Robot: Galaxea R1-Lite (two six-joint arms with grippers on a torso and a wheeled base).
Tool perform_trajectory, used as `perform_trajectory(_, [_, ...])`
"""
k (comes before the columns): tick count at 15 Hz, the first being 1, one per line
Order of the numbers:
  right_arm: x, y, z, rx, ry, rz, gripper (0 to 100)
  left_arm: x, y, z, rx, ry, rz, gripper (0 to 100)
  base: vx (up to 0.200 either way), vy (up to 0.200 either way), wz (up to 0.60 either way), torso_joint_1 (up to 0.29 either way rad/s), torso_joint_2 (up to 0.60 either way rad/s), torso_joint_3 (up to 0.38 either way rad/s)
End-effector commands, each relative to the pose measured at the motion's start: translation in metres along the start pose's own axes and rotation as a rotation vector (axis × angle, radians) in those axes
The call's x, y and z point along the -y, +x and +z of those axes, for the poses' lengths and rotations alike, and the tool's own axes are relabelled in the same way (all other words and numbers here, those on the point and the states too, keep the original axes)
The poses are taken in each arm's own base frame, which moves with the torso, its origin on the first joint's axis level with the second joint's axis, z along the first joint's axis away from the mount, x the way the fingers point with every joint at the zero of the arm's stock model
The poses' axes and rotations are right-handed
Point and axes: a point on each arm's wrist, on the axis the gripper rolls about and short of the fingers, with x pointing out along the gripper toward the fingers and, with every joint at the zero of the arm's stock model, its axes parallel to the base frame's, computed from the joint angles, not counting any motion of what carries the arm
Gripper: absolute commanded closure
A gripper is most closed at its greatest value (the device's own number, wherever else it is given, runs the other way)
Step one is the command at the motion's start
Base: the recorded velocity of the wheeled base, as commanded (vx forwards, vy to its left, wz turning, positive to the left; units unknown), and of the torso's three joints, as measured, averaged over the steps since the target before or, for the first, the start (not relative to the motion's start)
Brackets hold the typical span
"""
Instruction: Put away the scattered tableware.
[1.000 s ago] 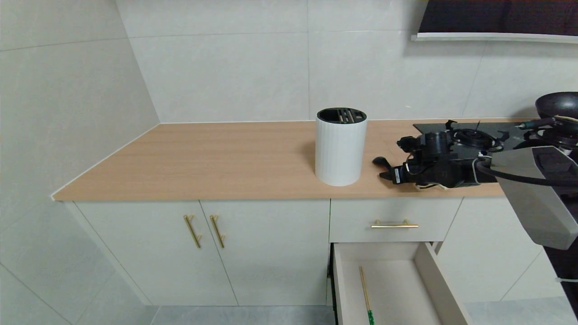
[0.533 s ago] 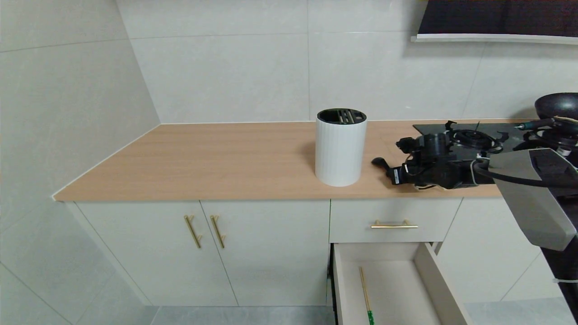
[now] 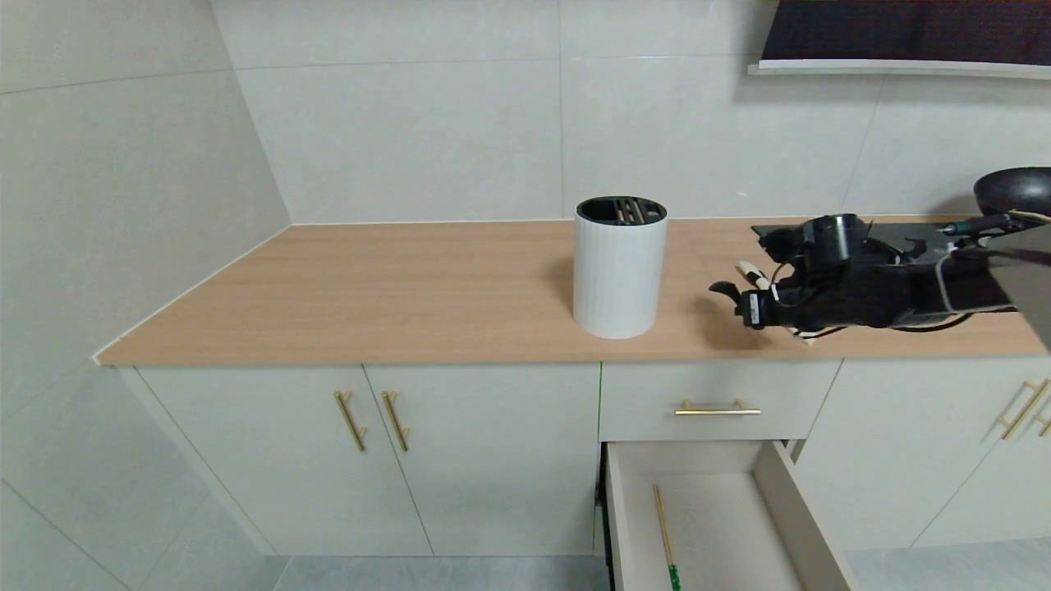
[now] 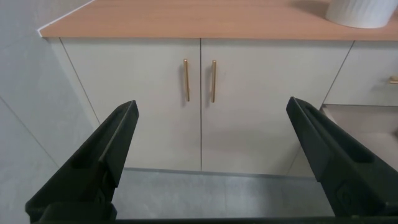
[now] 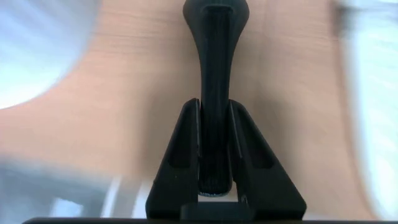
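My right gripper [image 3: 751,308] hovers just above the wooden counter [image 3: 410,287], to the right of the white ribbed utensil holder [image 3: 619,279]. It is shut on a black utensil [image 3: 722,289]. In the right wrist view its fingers [image 5: 186,143] clamp the utensil's black handle [image 5: 214,74], which widens at the far end. My left gripper [image 4: 211,112] hangs low in front of the cabinet doors [image 4: 199,99], open with nothing between its fingers. The holder's base [image 4: 364,12] sits on the counter above it. A chopstick with a green end [image 3: 663,533] lies in the open lower drawer [image 3: 776,501].
A black stove [image 3: 920,238] with a dark pan [image 3: 1014,193] sits on the counter behind my right arm. Below the counter are a shut drawer with a gold handle [image 3: 717,408] and cabinet doors with gold handles [image 3: 374,420]. Tiled walls close off the back and left.
My right gripper has moved to the right and slightly up, away from the white holder, with the black utensil now in it. The holder, drawer and chopstick have not moved.
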Motion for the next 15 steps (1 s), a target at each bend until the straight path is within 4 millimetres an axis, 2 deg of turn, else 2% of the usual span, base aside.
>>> perform_trajectory(1, [-0.008,-0.117,-0.005,0.031,0.05,-0.007,100,0.0,0.0,0.0,0.0,0.0,0.001,0,0.0,0.0,0.0,0.0,0.0,0.0])
perform_trajectory(3, [-0.008,-0.154,-0.035,-0.019,0.056,-0.014,100,0.0,0.0,0.0,0.0,0.0,-0.001,0,0.0,0.0,0.0,0.0,0.0,0.0])
perform_trajectory(5, [-0.009,-0.169,-0.054,-0.046,0.057,-0.015,100,0.0,0.0,0.0,0.001,0.0,0.001,0,0.0,0.0,0.0,0.0,0.0,0.0])
perform_trajectory(6, [-0.009,-0.169,-0.054,-0.046,0.057,-0.015,100,0.0,0.0,0.0,0.001,0.0,0.001,0,0.0,0.0,0.0,0.0,0.0,0.0])
perform_trajectory(7, [-0.008,-0.181,-0.081,-0.042,0.056,-0.016,100,0.0,0.0,0.0,0.001,0.0,0.001,0,0.0,0.0,0.0,0.0,0.0,0.0])
perform_trajectory(9, [-0.007,-0.174,-0.093,-0.045,0.051,-0.016,100,0.0,0.0,0.0,0.0,0.0,0.001,0,0.0,0.0,0.0,0.0,0.0,0.0])
perform_trajectory(15, [-0.009,-0.161,-0.097,-0.05,0.04,-0.006,100,0.0,0.0,0.0,0.001,0.0,0.001,0,0.0,0.0,0.0,-0.154,0.38,0.227])
